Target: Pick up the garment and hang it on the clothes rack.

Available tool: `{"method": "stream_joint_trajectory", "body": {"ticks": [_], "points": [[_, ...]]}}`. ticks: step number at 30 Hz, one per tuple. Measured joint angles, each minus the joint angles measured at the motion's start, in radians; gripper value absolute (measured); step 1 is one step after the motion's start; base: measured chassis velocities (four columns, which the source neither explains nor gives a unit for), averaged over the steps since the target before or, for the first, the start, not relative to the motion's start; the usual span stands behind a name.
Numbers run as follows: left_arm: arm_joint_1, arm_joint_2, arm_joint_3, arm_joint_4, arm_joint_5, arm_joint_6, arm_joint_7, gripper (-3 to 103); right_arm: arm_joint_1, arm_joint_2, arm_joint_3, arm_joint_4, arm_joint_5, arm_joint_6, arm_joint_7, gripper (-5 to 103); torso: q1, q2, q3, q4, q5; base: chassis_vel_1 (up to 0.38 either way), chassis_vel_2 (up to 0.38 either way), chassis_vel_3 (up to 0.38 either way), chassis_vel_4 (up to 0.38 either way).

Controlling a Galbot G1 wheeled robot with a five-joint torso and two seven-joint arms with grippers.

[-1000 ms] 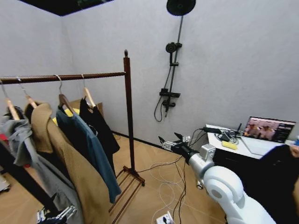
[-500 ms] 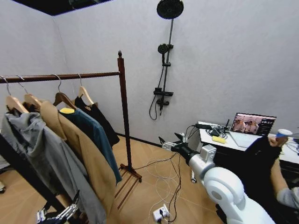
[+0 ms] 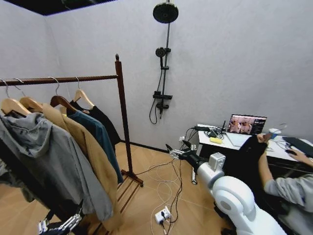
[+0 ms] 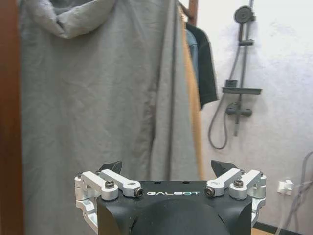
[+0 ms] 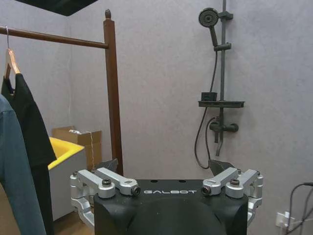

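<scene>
The head camera had swung since a second earlier, so the clothes rack [image 3: 120,112] sat further left in view and a person's counter [image 3: 230,139] came in on the right. The garment [image 3: 100,125] was still in the person's hand, not yet on the rack's bar. The right pincer [image 3: 177,152] and the left pincer [image 3: 58,226] below the rack were both spread apart and empty, so hanging had not begun.

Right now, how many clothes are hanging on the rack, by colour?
On the rack:
Grey: 1, hoodie
Tan: 1, coat
Blue: 1, shirt
Black: 1, T-shirt
Total: 4
</scene>
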State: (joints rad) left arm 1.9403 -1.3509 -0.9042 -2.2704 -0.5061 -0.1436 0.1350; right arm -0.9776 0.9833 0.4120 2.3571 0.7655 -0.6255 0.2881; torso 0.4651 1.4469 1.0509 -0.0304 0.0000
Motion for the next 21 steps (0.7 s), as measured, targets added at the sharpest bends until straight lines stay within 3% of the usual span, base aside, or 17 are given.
{"method": "stream_joint_trajectory", "body": {"ticks": [21], "points": [[0.000, 0.000, 0.000, 0.000, 0.000, 0.000, 0.000, 100, 0.003, 0.006, -0.004, -0.005, -0.003, 0.001, -0.005, 100, 0.000, 0.000, 0.000, -0.0002, 0.0001, -0.016, -0.215, -0.203, -0.020]]}}
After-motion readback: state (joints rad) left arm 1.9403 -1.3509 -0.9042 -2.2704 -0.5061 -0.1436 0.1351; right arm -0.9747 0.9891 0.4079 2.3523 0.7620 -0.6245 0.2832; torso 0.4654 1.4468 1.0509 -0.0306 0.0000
